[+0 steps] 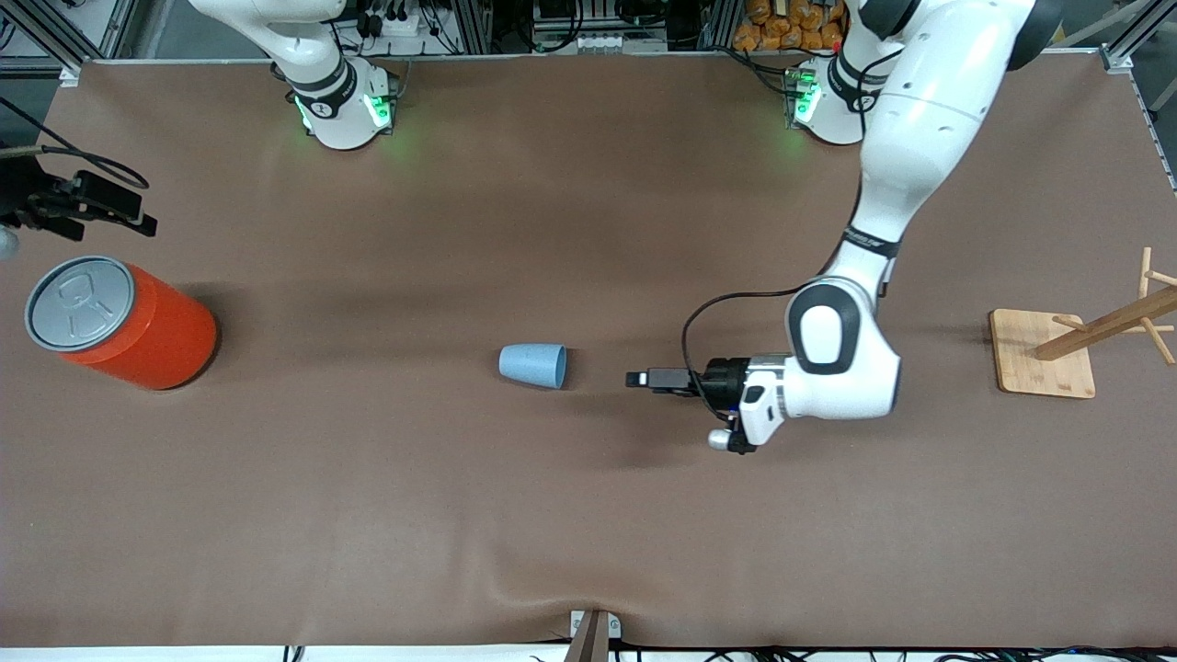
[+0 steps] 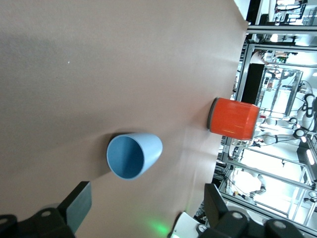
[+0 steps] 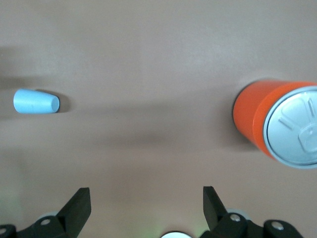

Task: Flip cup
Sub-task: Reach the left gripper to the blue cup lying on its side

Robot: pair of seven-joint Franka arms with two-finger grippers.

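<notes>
**Cup on its side, left end effector lined up with its mouth**

The light-blue cup [image 1: 533, 365] lies on its side near the middle of the brown desk [image 1: 588, 515], touching the cloth along its wall. Its wider rim points toward the left arm's end of the desk, its narrow base toward the right arm's end. In the left wrist view the cup [image 2: 133, 155] shows its darker blue inside, the mouth facing the camera.

The left end effector [image 1: 638, 379] is still well above the desk and short of the cup's rim, apart from it, reaching in level from the left arm's end. Its fingers [image 2: 78, 205] are spread wide with nothing between them.

The right end effector [image 3: 143, 208] is raised over the right arm's end of the desk, fingers likewise spread and empty; that arm is moving. Its wrist view looks down on the cup [image 3: 35, 101] and on the orange can [image 3: 277, 124].

The orange can [image 1: 124, 322] with a grey lid stands at the right arm's end, well apart from the cup. A wooden rack [image 1: 1076, 345] stands at the left arm's end.
</notes>
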